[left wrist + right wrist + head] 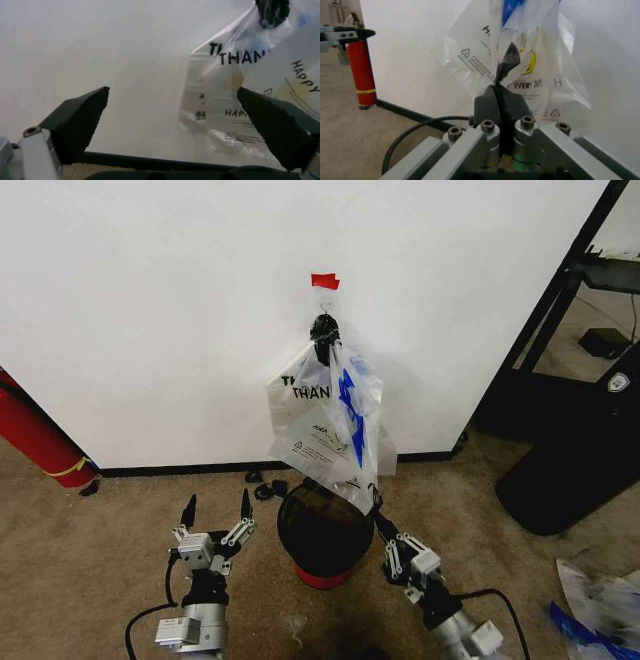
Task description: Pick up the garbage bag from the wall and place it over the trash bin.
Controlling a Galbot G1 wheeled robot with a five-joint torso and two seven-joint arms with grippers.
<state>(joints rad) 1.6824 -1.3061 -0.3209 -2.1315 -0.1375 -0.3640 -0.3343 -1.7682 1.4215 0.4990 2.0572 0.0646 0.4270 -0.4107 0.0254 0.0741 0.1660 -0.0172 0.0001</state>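
My right tool (500, 98) is pinching the garbage bag (350, 420) — hanging yet on the wall (150, 300); my left tool (217, 508) is waiting open, the trash bin (325, 530) unlined.

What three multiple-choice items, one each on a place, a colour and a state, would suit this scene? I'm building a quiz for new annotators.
1. Where does the small round dark trash bin with a red base band stand?
A. On the carpet below the hanging bags
B. On the black shelf
C. Beside the red cylinder

2. What colour is the tape strip on the plain white wall?
A. Blue
B. Red
C. Yellow

3. How is the right end effector?
A. Wide open
B. Shut on the bin's rim
C. Shut on the thin see-through plastic garbage bag

Key: 1 A, the bin sits on the floor beneath the bags. 2 B, the strip above the hook is red. 3 C, its fingers pinch a fold of plastic; the left end effector hangs open, holding nothing.
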